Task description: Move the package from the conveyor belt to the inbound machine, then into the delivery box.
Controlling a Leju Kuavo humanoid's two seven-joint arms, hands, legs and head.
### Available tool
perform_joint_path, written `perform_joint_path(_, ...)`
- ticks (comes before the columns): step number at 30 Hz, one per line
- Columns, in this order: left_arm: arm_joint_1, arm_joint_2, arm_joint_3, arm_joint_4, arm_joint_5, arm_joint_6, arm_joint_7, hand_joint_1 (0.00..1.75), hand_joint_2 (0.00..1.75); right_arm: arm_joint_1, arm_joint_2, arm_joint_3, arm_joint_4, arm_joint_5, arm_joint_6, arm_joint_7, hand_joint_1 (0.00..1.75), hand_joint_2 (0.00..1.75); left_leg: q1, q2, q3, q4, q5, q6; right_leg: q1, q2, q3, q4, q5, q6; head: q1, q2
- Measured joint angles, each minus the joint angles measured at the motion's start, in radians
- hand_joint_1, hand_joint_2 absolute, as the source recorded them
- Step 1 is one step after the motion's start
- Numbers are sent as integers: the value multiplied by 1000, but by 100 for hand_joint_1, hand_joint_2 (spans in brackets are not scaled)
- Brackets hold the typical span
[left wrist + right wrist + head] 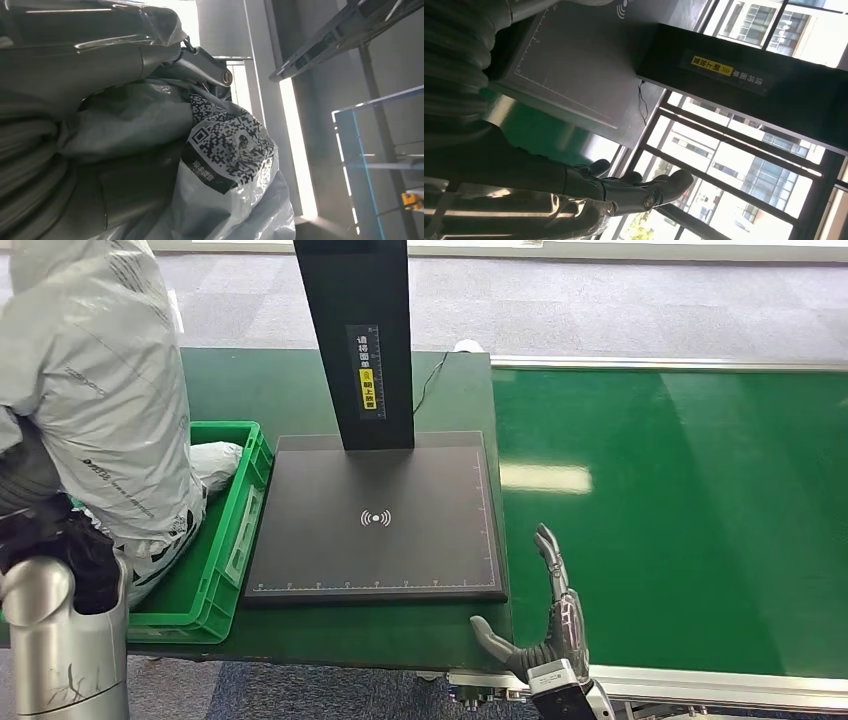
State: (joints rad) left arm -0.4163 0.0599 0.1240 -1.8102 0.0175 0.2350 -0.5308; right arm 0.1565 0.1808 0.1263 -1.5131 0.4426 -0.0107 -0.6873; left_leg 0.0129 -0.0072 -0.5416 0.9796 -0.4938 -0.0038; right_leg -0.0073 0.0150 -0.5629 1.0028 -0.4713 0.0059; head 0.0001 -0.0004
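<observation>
In the head view, a green box [222, 570] sits on the left side of the dark green table [300, 390]. A grey plastic package [95, 380] hangs over the box, and its low end reaches down inside it. A bit of white bag [215, 462] lies in the far part of the box. The left hand [65, 540] is at the near left, dark and partly hidden by the package, with the silver arm [60, 650] below it. It grips the package. Just right of the box lies a flat black pad [400, 540] with a white wave sign in its middle. A tall black post [355, 330] with a yellow sticker stands at the far edge of the pad. A big green belt [680, 510] fills the right side. The right hand [545, 625] is at the near edge, between the pad and the belt. Its fingers [550, 555] are straight and spread, and they hold nothing.

The left wrist view shows the package [225, 200] up close, with a black and white square code label [227, 150] on it. The fingers [210, 70] wrap around the crinkled plastic.

The right wrist view shows the right hand [624, 192] with its fingers [669, 185] stretched out and apart. Past them are the pad [574, 70], the post [749, 85] and bright windows [734, 170].
</observation>
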Motion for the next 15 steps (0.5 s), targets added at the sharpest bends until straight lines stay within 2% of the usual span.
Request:
perform_joint_path(7,-114,85,33,-27,14,-13,82,175,175,-4,0,-2,7,-2,3,-1,0,175,0,-1,0,0,1,-1,0,0,0,0,0,0,0,0)
perform_joint_path(15,-143,110,40,-32,14,-14,91,175,175,-9,0,-6,13,-2,3,-1,0,175,0,-1,0,0,1,-1,0,0,0,0,0,0,0,0)
